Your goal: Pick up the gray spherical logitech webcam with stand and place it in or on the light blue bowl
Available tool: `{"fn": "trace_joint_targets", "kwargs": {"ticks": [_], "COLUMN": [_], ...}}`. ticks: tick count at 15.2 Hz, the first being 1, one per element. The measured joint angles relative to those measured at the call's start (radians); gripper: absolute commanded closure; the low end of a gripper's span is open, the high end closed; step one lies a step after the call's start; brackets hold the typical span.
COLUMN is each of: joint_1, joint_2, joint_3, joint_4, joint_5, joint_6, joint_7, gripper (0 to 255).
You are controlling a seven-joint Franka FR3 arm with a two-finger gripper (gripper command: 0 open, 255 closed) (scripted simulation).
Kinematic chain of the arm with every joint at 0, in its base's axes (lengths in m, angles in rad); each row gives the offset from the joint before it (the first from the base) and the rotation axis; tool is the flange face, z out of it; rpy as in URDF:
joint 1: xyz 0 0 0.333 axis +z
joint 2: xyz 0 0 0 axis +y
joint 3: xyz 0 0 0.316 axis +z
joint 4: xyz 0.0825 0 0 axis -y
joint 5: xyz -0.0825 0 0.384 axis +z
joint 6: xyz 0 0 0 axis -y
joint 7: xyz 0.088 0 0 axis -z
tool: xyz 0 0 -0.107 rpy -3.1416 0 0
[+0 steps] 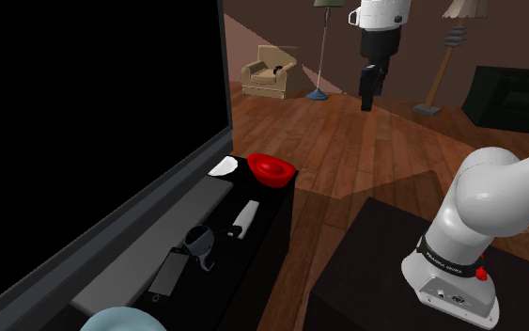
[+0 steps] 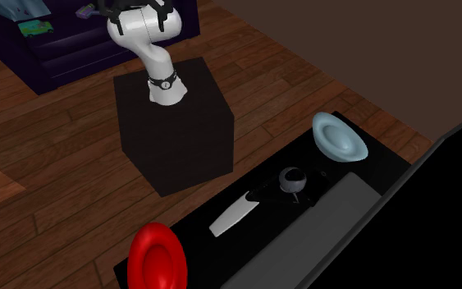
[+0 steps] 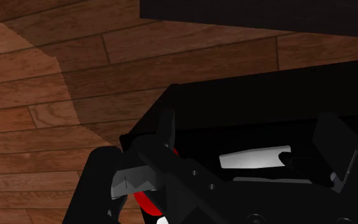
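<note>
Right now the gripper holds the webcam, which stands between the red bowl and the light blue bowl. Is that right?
No. The shoulder view shows the gripper empty, high above the floor, away from the webcam. The webcam does stand between the red bowl and the light blue bowl.

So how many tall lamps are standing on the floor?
2. One lamp stands right beside the tan armchair; the other lamp stands farther toward the shoulder view's right, near a dark sofa. More could be hidden.

no text, brand or number can be read anywhere except "FRANKA EMIKA" on the white arm's black band; small dark marks on the white arm's base [image 1: 452, 270] are too small to make out.
</note>
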Motion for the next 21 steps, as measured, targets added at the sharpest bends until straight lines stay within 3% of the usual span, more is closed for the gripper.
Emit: {"fn": "trace_joint_targets", "kwargs": {"ticks": [3,10,21], "joint_1": [0.002,0.010,0.007], "joint_2": [0.021,0.155,0.495], "joint_3": [0.012,0.073,0.170], "joint_4": [-0.019,-0.096,-0.101], "joint_5": [0.009,0.043,0.038], "joint_6": [0.036,0.233,0.555], "joint_7": [0.019,0.117,0.285], "gripper": [0,0,0]}}
